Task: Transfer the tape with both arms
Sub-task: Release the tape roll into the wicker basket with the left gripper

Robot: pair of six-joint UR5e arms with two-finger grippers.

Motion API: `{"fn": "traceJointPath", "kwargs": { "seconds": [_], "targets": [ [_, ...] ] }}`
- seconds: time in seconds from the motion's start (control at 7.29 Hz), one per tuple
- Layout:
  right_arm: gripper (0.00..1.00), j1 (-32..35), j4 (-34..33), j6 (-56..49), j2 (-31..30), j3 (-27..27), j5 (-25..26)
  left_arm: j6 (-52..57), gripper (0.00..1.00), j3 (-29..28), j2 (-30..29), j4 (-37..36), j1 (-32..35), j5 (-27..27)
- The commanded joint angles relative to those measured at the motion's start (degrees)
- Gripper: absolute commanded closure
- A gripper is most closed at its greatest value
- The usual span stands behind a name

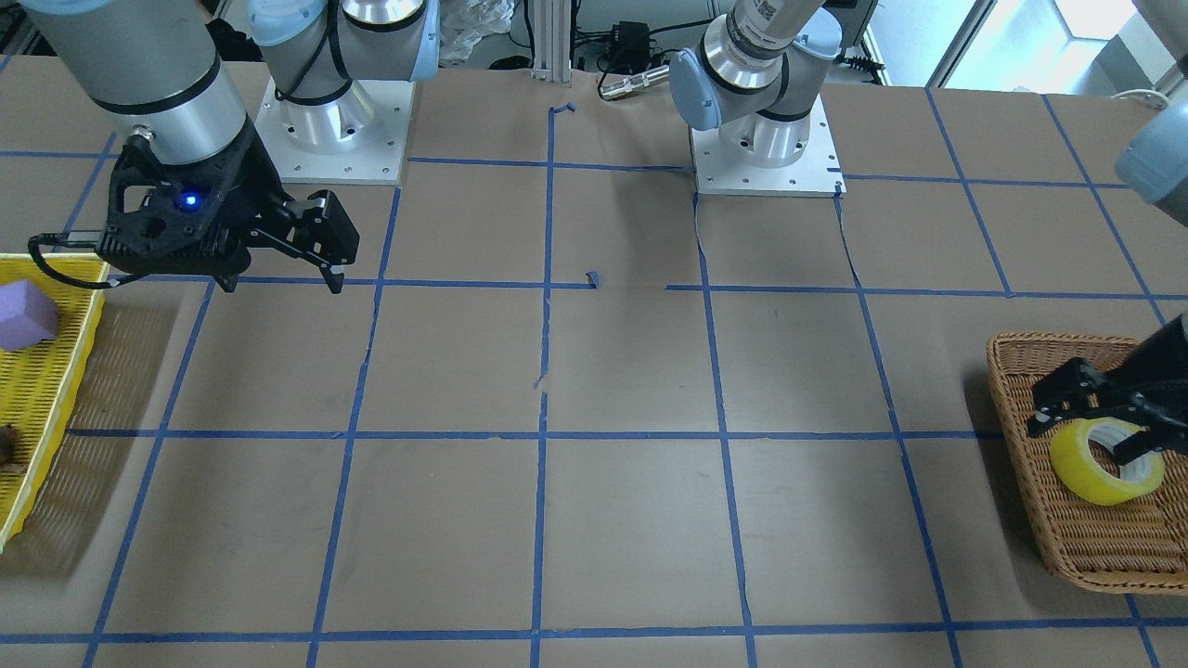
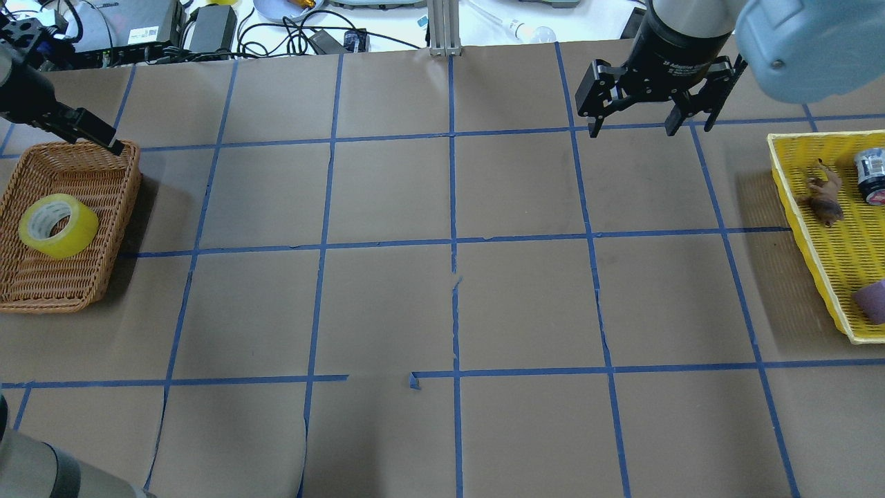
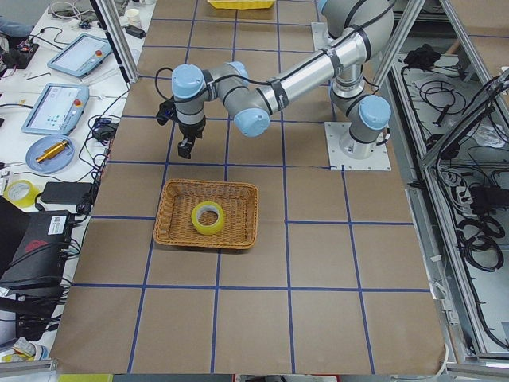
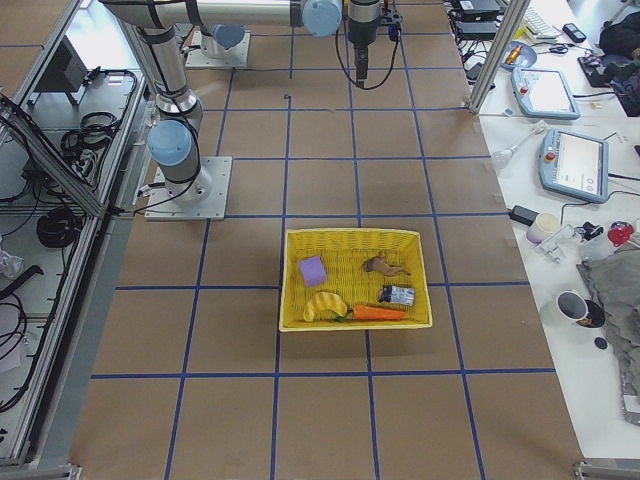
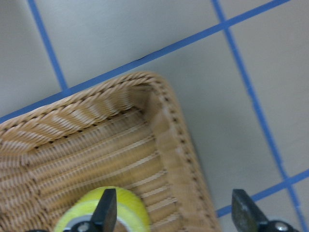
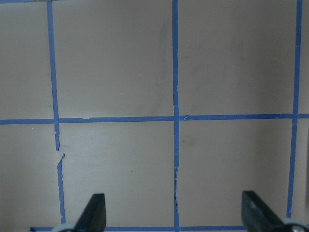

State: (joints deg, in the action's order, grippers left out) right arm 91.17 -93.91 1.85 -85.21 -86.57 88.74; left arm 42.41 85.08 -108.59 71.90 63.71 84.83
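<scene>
Both tools are spread: the left tool hovers over a corner of the wicker basket, near the tape lying inside, while the right tool hangs well apart over the counter.

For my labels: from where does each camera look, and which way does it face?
Front-facing: across the table, facing the robot; right arm, left pincer near the basket.
Overhead: behind the robot, looking down; right pincer.
Exterior left: table's left end; left arm near.
Exterior right: table's right end; right arm near.
Left wrist: down into the basket; fingertips.
Right wrist: down on the table; fingertips.
Front-facing and overhead share the tape.
</scene>
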Motion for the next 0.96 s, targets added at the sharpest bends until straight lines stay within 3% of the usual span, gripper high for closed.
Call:
{"fn": "traceJointPath", "kwargs": {
  "seconds": [0.0,0.27,0.82],
  "targets": [
    [0.0,-0.03,0.13,0.0,-0.05,-0.09,0.03,-18.94,0.02,0.79,4.42,3.5,9.98,2.45],
    [0.0,-0.03,0.13,0.0,-0.13,-0.09,0.03,-38.02,0.0,1.31,8.02,5.95,20.0,2.8],
    [0.0,0.06,0.13,0.08,-0.05,0.0,0.03,-49.5,0.0,1.3,17.95,12.37,30.32,5.35]
  ]
}}
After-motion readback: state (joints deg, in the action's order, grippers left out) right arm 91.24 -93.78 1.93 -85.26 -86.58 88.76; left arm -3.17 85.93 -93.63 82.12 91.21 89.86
